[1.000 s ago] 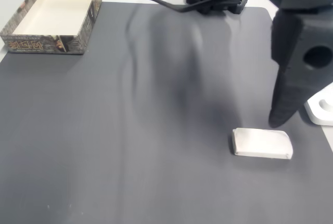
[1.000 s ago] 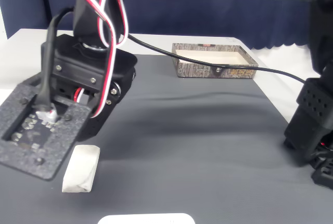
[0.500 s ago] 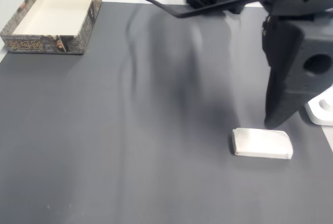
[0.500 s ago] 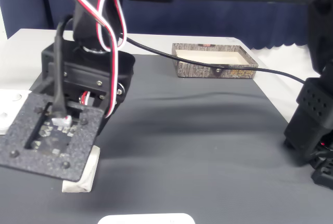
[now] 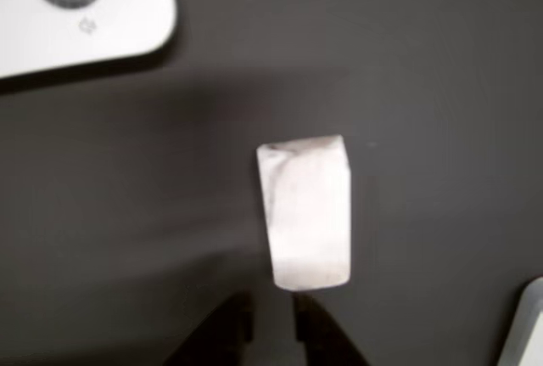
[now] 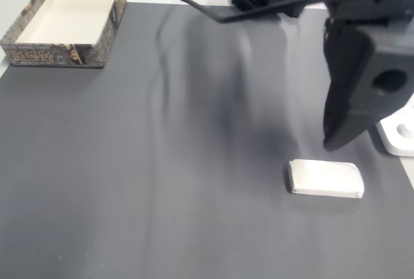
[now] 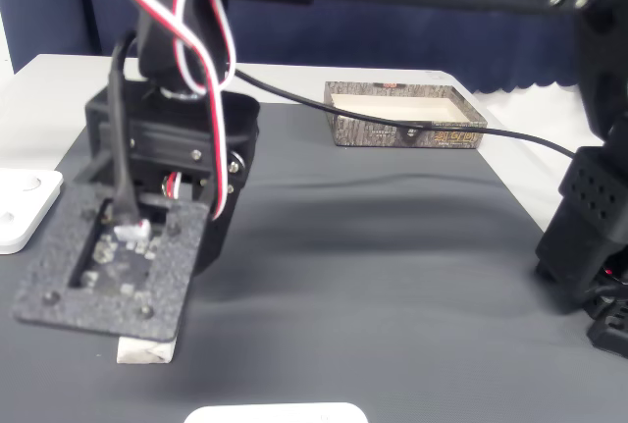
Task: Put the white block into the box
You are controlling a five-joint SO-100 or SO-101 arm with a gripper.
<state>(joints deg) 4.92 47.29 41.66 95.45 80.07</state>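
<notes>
Dark grey matte mat [image 6: 162, 182] covers the table, rippled near its middle; the large shallow cardboard box [image 6: 65, 21], pale beige inside with a dark mottled rim, sits at the mat's far left corner in a fixed view, well apart from the work; the black printed arm [image 7: 177, 148] hangs over the near right side of the mat; two glossy white plastic pieces [image 5: 81, 5] with rounded corners lie off to the sides. The small oblong matte white block [image 6: 325, 178] lies flat on the mat, untouched; the black two-finger gripper [image 5: 271, 319] hovers just beside its short end in the other view, finger tips almost together, nothing between them. We judge the step to be the approach. To grasp well, we would spread the fingers wider than the block's narrow width, centre over its long axis, descend until the tips straddle both long sides, then close.
</notes>
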